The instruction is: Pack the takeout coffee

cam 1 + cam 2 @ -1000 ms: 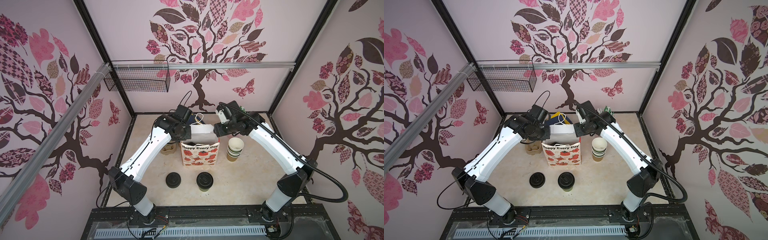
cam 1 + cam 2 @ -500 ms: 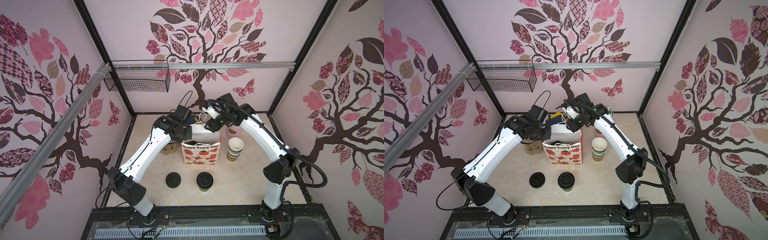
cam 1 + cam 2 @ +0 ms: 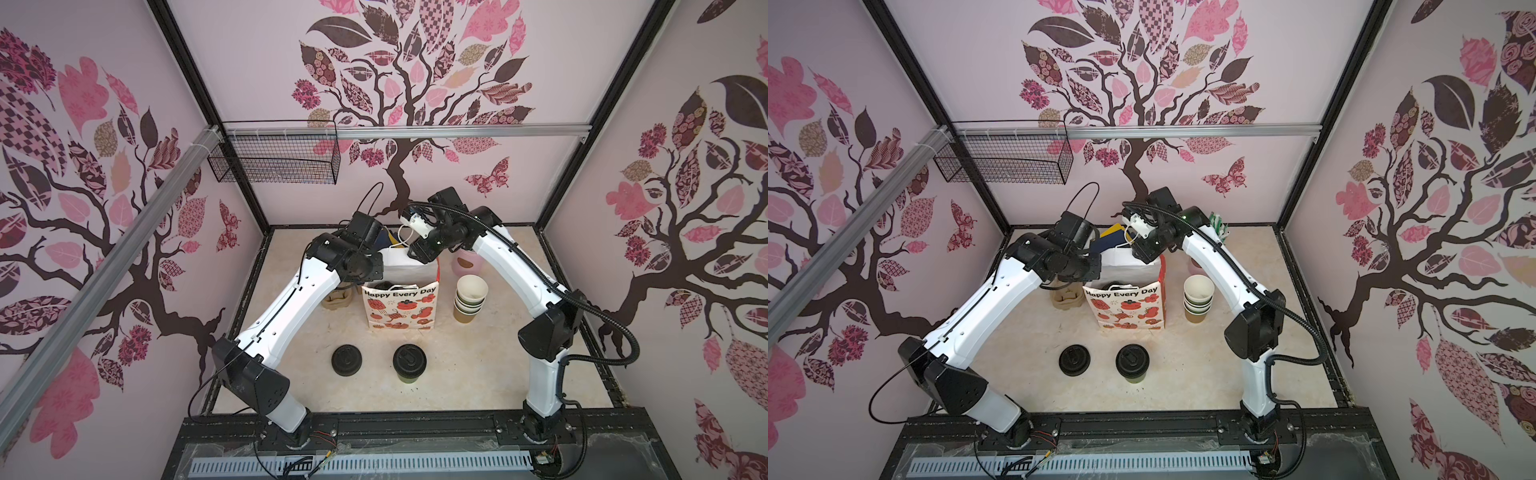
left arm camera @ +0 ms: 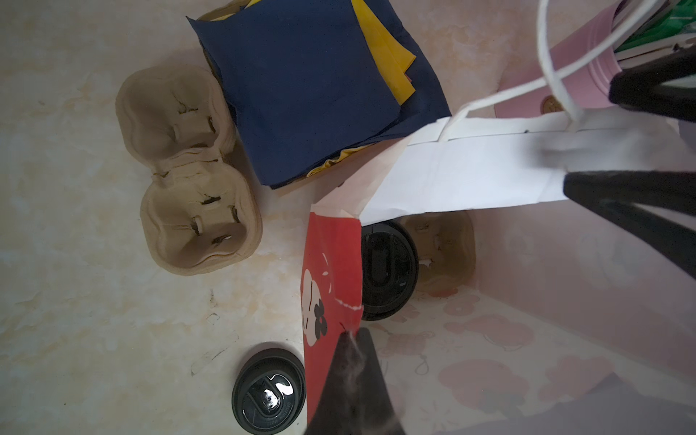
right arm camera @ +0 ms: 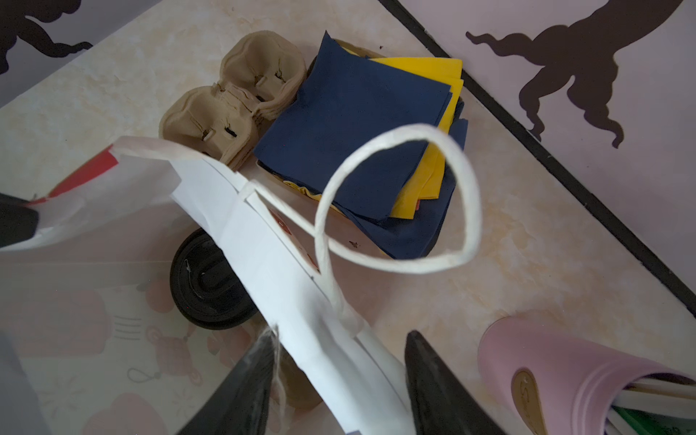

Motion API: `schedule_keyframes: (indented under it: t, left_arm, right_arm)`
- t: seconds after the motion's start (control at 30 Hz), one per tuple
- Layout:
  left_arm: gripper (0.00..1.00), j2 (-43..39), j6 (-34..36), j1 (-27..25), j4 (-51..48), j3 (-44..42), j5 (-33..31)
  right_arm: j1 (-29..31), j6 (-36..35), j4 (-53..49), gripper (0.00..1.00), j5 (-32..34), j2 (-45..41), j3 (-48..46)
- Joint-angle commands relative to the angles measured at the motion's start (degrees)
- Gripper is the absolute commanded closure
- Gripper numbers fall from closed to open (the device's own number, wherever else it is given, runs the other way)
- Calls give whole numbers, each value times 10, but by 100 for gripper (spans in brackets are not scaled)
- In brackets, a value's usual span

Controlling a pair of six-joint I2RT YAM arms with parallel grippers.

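Tabletop: a beige marbled tabletop [image 3: 478,374] fills a booth of pink tree-patterned walls; two white-and-black arms reach to its far half;
Bag: a white-and-red paper gift bag printed "Happy Every Day" [image 3: 401,311] stands upright and open mid-table; its white cord handle [image 5: 472,211] loops free above the rear rim;
Left gripper: the left gripper [image 4: 354,346] is pinched together on the bag's red side edge;
Right gripper: the right gripper [image 5: 339,339] has its fingers apart, one either side of the bag's white rear rim;
Napkins: a stack of navy and yellow paper napkins [image 4: 309,86] lies behind the bag;
Carriers: a stack of tan moulded-pulp two-cup carriers [image 4: 188,169] sits just beside the napkins;
Spare cups: nested lidless paper cups with white insides [image 3: 469,297] stand just right of the bag;
Coffee, packed: a cup under a round black sip lid [image 4: 388,263] sits inside the bag, in a tan pulp carrier;
Coffee, waiting: a greenish-brown paper cup with a round black plastic sip lid [image 3: 409,365] stands in front of the bag, well apart from both grippers;
Loose lid: a flat round black plastic lid [image 3: 347,360] lies just left of that cup.
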Motion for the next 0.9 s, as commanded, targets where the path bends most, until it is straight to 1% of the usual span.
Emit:
schedule_keyframes:
  t: [0.0,0.1,0.2,0.33,0.47,0.57,0.8,0.87]
  left_arm:
    - [100,-14,-7,2,6,-21,2]
    - [100,-13,-8,2,7,-20,9]
    - [100,-13,-9,2,7,-21,9]
    - [100,-13,-15,2,12,-23,11]
    - [100,-13,-17,2,12,-21,12]
    - [100,-12,-20,2,12,-22,11]
    - [100,-8,-22,2,11,-13,8]
    - [100,-6,-23,2,11,-12,7]
  right_arm:
    - [-1,-5,3,39,23,-15,30]
    - [-2,-10,20,34,45,-27,13]
    - [-3,-18,29,33,44,-20,-21]
    - [-4,-25,-9,33,25,26,0]
    - [-5,-23,-8,38,8,36,-1]
    - [-4,-21,-6,47,-12,33,5]
    - [-4,-16,2,78,-29,6,-13]
    - [-4,-15,4,85,-31,-7,-28]
